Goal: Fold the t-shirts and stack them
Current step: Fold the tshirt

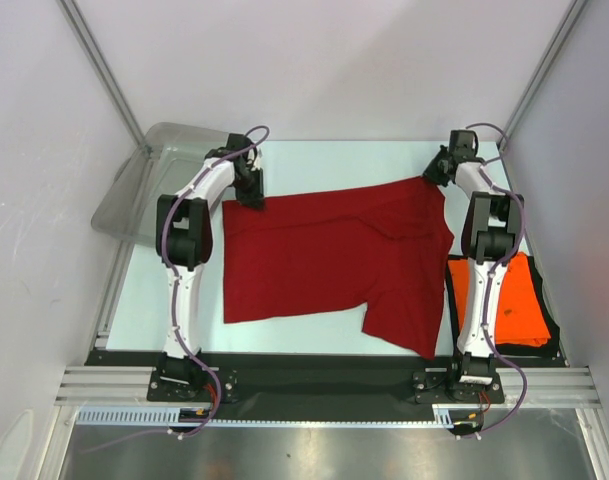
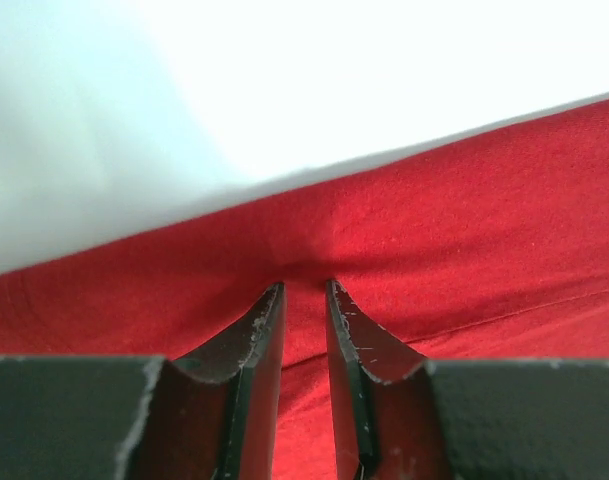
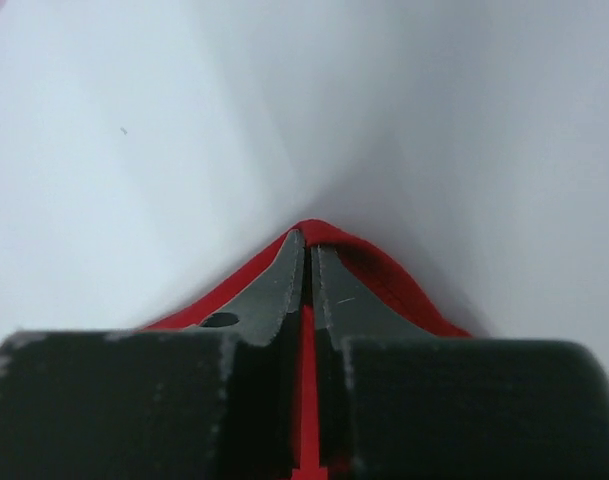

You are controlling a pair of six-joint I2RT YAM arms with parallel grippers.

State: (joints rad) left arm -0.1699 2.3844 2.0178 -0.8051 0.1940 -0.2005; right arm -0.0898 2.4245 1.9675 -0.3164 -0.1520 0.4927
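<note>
At the near right corner of the table, the bright orange t-shirt lies folded just beside the right arm's base, its left edge partly under that arm. The dark red t-shirt lies spread flat across the middle. Its near edge runs level on the left, then drops on the right into a flap that nearly reaches the black strip at the table's front. The flap's right edge comes close to the orange shirt. To the left of the red cloth, a strip of bare table runs around the left arm as far as the table's side edge. At the red shirt's far left corner the left gripper is down on the cloth. In its wrist view the jaws stand narrowly apart with red fabric between them, puckered at the tips, but it is not yet pinching the edge. At the far right corner the right gripper is clamped tight on a peak of the red hem. Beyond the shirt's far edge, a band of bare table reaches the back wall. The translucent grey tub hangs over the far left corner, behind the left arm.
</note>
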